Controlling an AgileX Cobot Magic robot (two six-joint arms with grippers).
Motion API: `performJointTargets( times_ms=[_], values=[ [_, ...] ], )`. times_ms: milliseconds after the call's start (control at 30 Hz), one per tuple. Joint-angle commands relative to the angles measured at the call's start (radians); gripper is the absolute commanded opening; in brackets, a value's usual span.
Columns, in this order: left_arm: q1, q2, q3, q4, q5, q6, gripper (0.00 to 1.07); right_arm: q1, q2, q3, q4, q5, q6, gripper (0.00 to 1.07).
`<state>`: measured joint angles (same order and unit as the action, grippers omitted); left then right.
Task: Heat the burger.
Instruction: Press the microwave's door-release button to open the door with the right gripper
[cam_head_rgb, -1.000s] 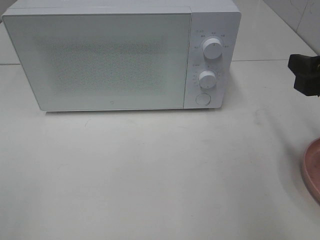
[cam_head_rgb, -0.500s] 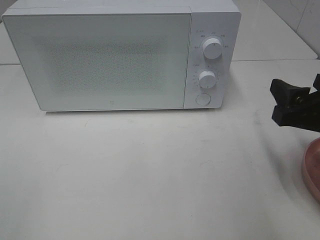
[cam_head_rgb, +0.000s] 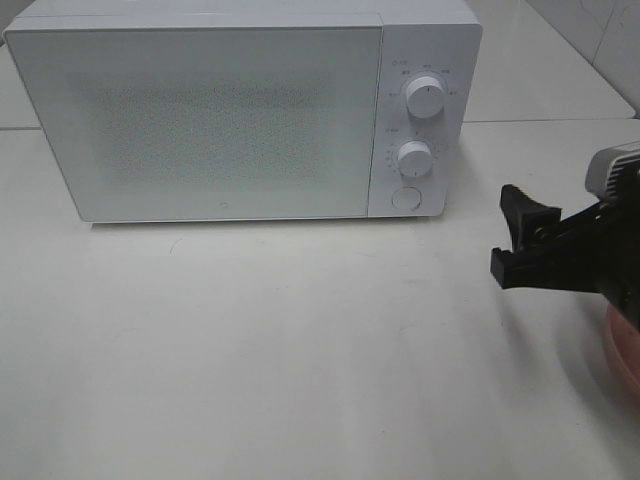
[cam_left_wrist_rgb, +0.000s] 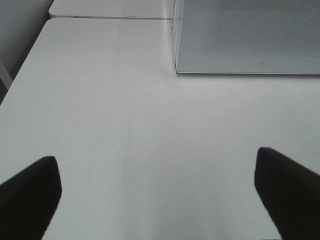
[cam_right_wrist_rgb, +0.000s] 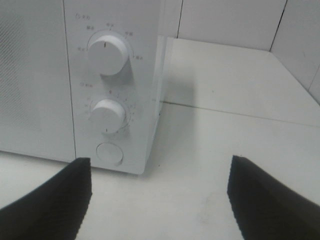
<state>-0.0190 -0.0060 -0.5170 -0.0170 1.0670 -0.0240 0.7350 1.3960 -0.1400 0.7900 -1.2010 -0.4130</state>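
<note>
The burger is out of view in every frame. The white microwave (cam_head_rgb: 220, 120) stands at the back of the table with its door shut. My right gripper (cam_head_rgb: 510, 238) is open and empty, to the right of the microwave and a little in front of its control panel. The right wrist view shows this gripper (cam_right_wrist_rgb: 159, 172) facing the panel, with the round door button (cam_right_wrist_rgb: 109, 153) below two knobs (cam_right_wrist_rgb: 106, 53). My left gripper (cam_left_wrist_rgb: 156, 167) is open and empty over bare table, with the microwave's left front corner (cam_left_wrist_rgb: 176, 70) beyond it.
A pink plate (cam_head_rgb: 622, 355) shows at the right edge, partly hidden by my right arm. The white table (cam_head_rgb: 280, 340) stretches in front of the microwave. A tiled wall (cam_right_wrist_rgb: 225, 22) rises behind the table.
My right gripper has moved left and down into the exterior high view, from the right edge towards the microwave's control panel. It now covers more of the pink plate.
</note>
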Motion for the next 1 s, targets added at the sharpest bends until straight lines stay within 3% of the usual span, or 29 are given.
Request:
performJointTargets(
  times_ms=[33,267,467,767,1000],
  values=[
    [0.003,-0.018,0.001,0.004,0.002,0.0,0.98,0.03,0.027,0.003,0.035,-0.129,-0.007,0.75],
    [0.003,-0.018,0.001,0.004,0.002,0.0,0.98,0.11,0.121,-0.036,0.133,-0.178,0.016,0.75],
    [0.003,-0.018,0.001,0.004,0.002,0.0,0.98,0.152,0.191,-0.085,0.143,-0.19,0.021,0.75],
    [0.003,-0.018,0.001,0.004,0.002,0.0,0.98,0.155,0.202,-0.109,0.142,-0.168,0.072,0.75],
    [0.003,-0.018,0.001,0.004,0.002,0.0,0.98,0.155,0.202,-0.108,0.142,-0.155,0.239,0.75]
  ],
)
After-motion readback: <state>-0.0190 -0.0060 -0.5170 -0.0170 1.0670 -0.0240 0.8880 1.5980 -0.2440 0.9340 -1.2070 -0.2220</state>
